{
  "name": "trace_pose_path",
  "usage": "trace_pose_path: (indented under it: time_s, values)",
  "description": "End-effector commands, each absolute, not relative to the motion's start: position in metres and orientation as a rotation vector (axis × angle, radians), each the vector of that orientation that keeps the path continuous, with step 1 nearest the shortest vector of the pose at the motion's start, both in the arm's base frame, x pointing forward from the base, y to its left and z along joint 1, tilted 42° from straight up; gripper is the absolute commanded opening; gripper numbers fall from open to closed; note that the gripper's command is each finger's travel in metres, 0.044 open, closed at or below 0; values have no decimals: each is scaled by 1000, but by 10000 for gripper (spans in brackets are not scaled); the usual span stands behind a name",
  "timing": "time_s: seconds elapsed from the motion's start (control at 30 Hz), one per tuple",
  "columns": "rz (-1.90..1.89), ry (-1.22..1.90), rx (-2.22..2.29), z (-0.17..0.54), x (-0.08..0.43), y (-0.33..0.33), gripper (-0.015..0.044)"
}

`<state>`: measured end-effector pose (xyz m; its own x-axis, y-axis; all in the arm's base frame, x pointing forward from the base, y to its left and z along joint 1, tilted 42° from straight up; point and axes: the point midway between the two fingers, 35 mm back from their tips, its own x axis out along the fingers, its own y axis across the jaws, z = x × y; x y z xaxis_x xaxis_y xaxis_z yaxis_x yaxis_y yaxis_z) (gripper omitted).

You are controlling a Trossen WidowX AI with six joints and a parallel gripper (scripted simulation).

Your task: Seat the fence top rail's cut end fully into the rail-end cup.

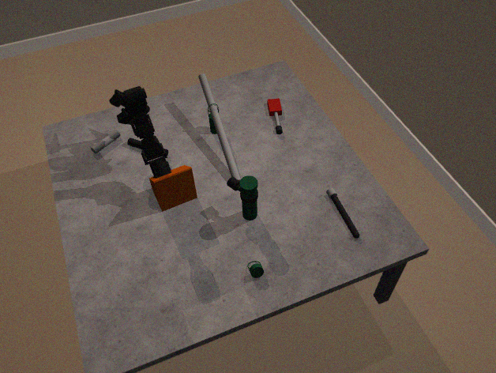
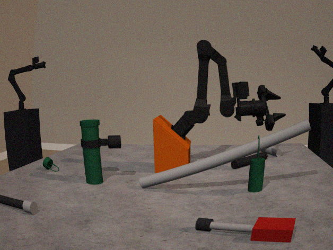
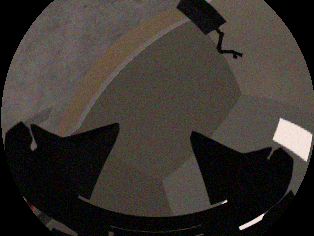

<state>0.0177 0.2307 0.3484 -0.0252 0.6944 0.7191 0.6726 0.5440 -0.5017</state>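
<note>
The grey rail slants through the wire loop on the thin green post. Its far end is raised; its lower end is at or near the table, apart from the cup and below it in the exterior view. The black rail-end cup sticks out from the brace band, high on the big green post, a little below the post cap. My gripper is open and empty, above the rail's raised end in the exterior view and apart from it.
The orange arm base stands on the table. A red block with a handle, a black rod, a loose loop cap and a grey cylinder lie around.
</note>
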Motion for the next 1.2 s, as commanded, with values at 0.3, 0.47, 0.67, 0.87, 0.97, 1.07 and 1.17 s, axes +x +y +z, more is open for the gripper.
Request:
trace_pose_path:
  time_s: [0.3,0.47,0.67,0.87,0.97,1.07,1.17]
  values:
    - [178,-1638,-1241,353,60,259,440]
    - [299,-1518,-1310,355,106,272,440]
    - [422,-1325,-1366,359,167,270,440]
    - [524,-1085,-1374,361,230,249,440]
    - [562,-955,-1358,362,259,231,440]
    - [594,-812,-1327,361,287,209,440]
    - [613,-667,-1279,359,311,182,440]
